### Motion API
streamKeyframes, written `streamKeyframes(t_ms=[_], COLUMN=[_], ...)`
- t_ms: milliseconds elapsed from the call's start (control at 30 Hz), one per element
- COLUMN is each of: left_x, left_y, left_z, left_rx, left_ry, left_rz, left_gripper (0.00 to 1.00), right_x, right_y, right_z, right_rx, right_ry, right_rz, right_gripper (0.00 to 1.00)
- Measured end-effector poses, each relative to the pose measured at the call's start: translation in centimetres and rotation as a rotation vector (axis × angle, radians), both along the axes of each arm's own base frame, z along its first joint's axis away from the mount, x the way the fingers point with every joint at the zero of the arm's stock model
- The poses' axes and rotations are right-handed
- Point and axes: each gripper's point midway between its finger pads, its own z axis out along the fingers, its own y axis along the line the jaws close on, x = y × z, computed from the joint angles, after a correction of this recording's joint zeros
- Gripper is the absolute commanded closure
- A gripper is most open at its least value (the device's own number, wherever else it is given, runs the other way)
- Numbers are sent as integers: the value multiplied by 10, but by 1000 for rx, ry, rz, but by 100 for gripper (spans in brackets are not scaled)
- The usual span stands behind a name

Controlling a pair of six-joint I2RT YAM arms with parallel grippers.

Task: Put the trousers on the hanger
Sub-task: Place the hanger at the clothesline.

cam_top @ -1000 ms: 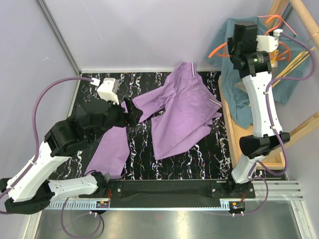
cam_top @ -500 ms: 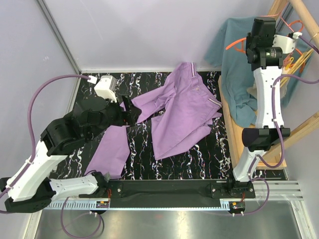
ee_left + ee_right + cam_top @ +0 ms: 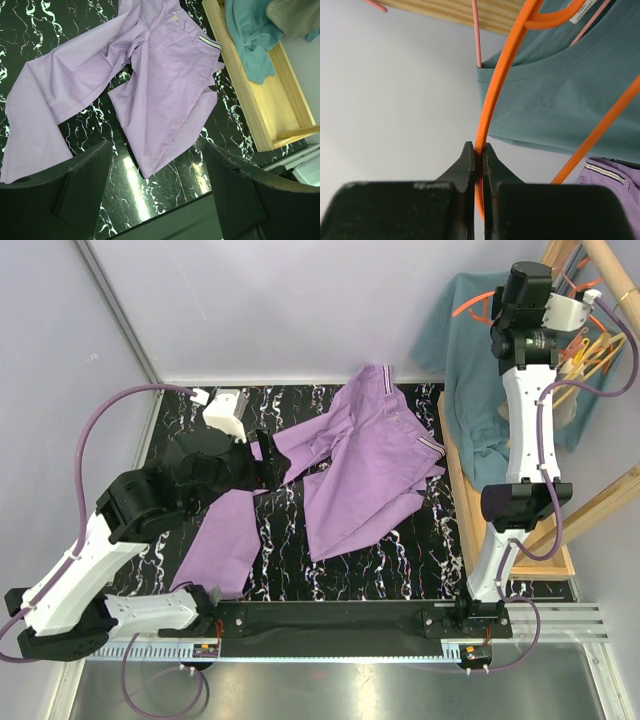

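Large lilac cloth trousers lie rumpled across the black marbled table, striped waistband toward its right edge, one leg toward the near-left corner. Above them is the left gripper, jaws wide, empty. The right gripper is pinched on a thin orange plastic hanger beside a teal shirt.

trousers: 1 | yellow hanger: 1 | orange hanger: 1 sure, more unclear | teal shirt: 1 | grey garment: 1 | wooden tray: 1 | arms: 2
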Motion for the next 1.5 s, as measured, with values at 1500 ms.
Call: streamKeyframes(t_ms=[1500], left_x=[22], left_y=[11], left_z=[-17], left_rx=[-31], left_ry=[53], left_rz=[46], left_gripper=[20], right_x=[57], right_y=[11], right_z=[40], right_rx=[-26], right_ry=[-305], right_rz=[101], right_gripper=[100])
